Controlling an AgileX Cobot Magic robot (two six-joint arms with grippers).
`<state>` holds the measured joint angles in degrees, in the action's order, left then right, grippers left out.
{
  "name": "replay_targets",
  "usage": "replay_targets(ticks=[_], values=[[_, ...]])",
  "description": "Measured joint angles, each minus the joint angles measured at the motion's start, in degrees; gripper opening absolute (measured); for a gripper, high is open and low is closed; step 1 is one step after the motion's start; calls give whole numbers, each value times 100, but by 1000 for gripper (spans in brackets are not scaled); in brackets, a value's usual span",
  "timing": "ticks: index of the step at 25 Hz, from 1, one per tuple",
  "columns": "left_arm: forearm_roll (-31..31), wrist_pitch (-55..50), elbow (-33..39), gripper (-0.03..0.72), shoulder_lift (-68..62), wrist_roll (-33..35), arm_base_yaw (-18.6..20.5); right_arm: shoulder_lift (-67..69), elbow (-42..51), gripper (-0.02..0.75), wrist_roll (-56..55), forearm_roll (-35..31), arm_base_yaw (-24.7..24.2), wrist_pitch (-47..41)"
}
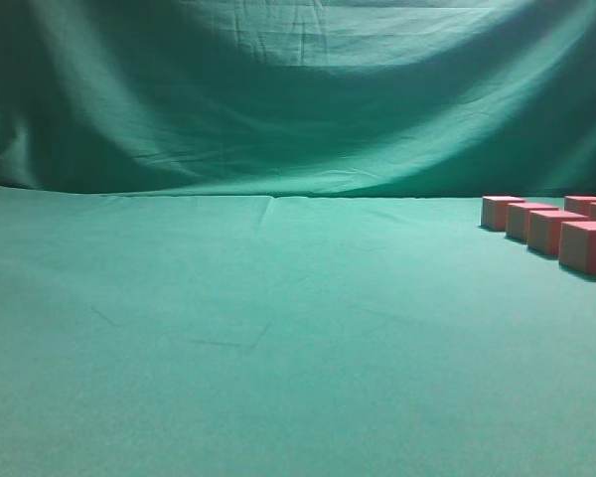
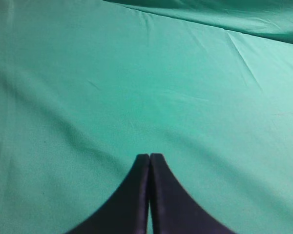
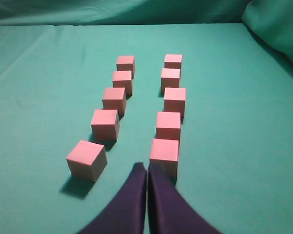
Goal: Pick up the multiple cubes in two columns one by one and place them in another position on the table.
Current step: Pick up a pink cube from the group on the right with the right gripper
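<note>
In the right wrist view, several pinkish-red cubes stand in two columns on the green table (image 3: 234, 146). The nearest cube of the left column (image 3: 86, 160) sits turned a little; the nearest cube of the right column (image 3: 164, 152) is just beyond my right gripper (image 3: 147, 168), which is shut and empty above the cloth. In the exterior view the cubes (image 1: 556, 231) show at the far right edge, partly cut off. My left gripper (image 2: 150, 158) is shut and empty over bare table (image 2: 136, 73). Neither gripper shows in the exterior view.
A draped, wrinkled green backdrop cloth (image 1: 298, 89) hangs behind the table and also bulges at the far right corner in the right wrist view (image 3: 278, 29). Bare green cloth (image 1: 228, 328) spreads left of the cubes.
</note>
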<state>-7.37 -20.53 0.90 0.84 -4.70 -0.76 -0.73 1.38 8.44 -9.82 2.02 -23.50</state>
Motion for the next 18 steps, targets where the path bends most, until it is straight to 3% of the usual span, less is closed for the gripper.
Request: replay_targets(ticks=[18], values=[[0,0,0,0,0,0,0,0,0,0,0,0,0,0]])
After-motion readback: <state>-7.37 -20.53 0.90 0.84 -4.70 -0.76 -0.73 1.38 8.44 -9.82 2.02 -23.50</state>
